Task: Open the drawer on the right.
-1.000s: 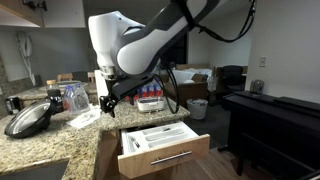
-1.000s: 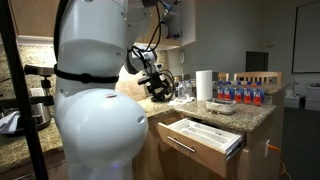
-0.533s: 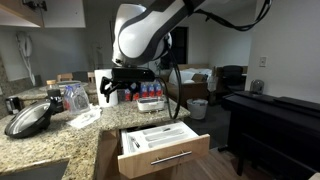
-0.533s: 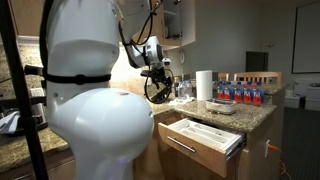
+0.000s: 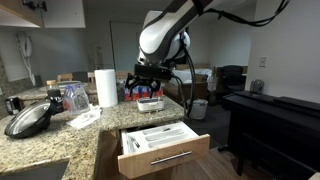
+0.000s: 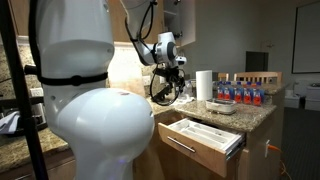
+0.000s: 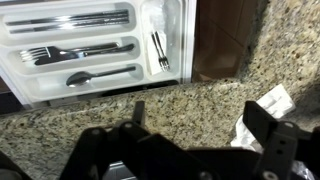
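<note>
A kitchen counter of speckled granite (image 5: pixel 60 140) is shown in an exterior view. At the far left a dark pan (image 5: pixel 28 118) is seen lying on the stone. To its right a white paper towel roll (image 5: pixel 105 87) is now fully uncovered; a second ago it was hidden behind the robot's arm.

Further right, the gripper (image 5: pixel 150 88) is held high above the counter, near the back. Over the last second it has been lifted slightly and swung from the left, already well above the counter, to this raised spot. Its fingers (image 7: pixel 275 140) are spread wide in the wrist view, and nothing is held between them.

Below and to the right, the drawer (image 5: pixel 160 148) is seen pulled well out of the cabinet, towards the near side. Its tan wood front and long silver bar handle (image 5: pixel 170 157) are untouched by the gripper, which is well apart from them. The drawer's position is unchanged across the last second.

In the wrist view the white cutlery tray (image 7: pixel 90 50) inside the drawer is looked down on, with forks (image 7: pixel 75 53) and a spoon (image 7: pixel 95 76) laid in separate compartments.

Though the drawer is open and the arm is away from the handle, the task is not finished: the drawer has still to be opened further.
</note>
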Controlling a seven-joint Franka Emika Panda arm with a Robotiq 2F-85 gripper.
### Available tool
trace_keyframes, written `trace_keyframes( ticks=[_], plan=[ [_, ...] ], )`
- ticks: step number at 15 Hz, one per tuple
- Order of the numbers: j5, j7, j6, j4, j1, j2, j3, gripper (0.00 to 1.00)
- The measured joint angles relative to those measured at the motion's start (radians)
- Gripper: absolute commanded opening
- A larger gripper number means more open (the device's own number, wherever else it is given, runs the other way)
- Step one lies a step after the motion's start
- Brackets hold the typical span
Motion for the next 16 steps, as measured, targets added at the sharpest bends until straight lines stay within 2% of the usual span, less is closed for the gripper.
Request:
trace_keyframes(
  ticks=[5,8,16],
  plan=[
    [-0.005,-0.055,-0.150,0.004,-0.013,-0.015,-0.075,1.00],
    [-0.012,-0.092,-0.192,0.003,-0.029,-0.003,-0.108,1.00],
    [-0.170,-0.108,-0.165,0.022,-0.033,0.142,-0.142,1.00]
  ],
)
